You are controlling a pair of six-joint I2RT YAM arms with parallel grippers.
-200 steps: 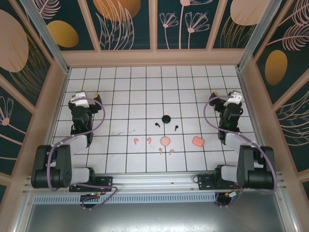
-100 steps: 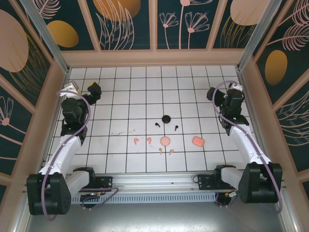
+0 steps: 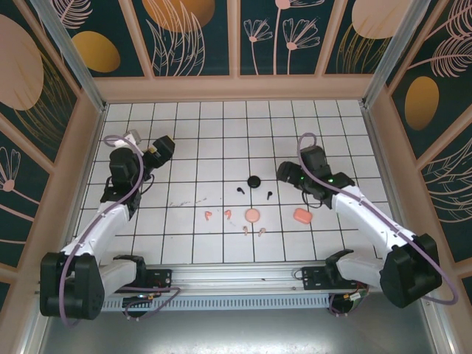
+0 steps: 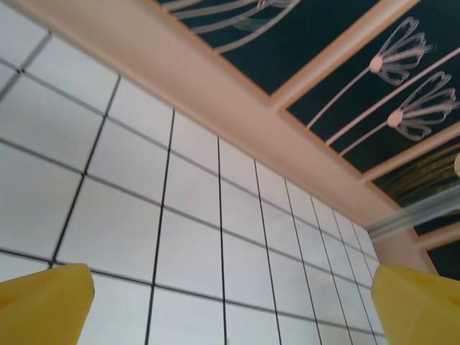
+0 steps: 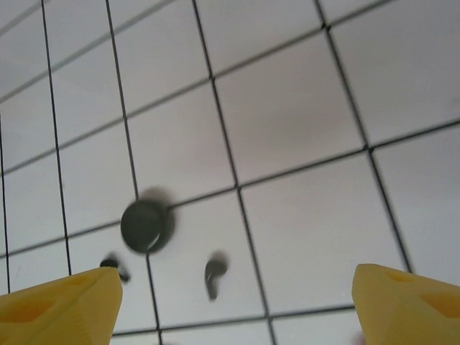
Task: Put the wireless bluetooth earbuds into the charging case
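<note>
Two black earbuds (image 3: 240,189) (image 3: 268,195) lie on the white tiles just in front of a round black case (image 3: 255,181). Several pale pink earbuds (image 3: 209,215) (image 3: 228,214) (image 3: 245,229) lie around a round pink case (image 3: 252,215); a rounded-rectangular pink case (image 3: 302,215) sits to their right. My right gripper (image 3: 286,172) hovers open, right of the black case. The right wrist view has the black case (image 5: 146,225) and a black earbud (image 5: 213,273) between the wide-spread yellow fingertips (image 5: 57,309). My left gripper (image 3: 164,147) is open at the far left, over bare tiles (image 4: 187,244).
Wooden walls (image 3: 236,87) with dark floral panels enclose the tiled floor on three sides. A metal rail (image 3: 236,279) with both arm bases runs along the near edge. The back wall (image 4: 215,100) rises ahead of the left gripper.
Both arms have unfolded from their rest poses. The right gripper swung left toward the black case and earbuds. The left gripper rose and moved right along the far left tiles.
</note>
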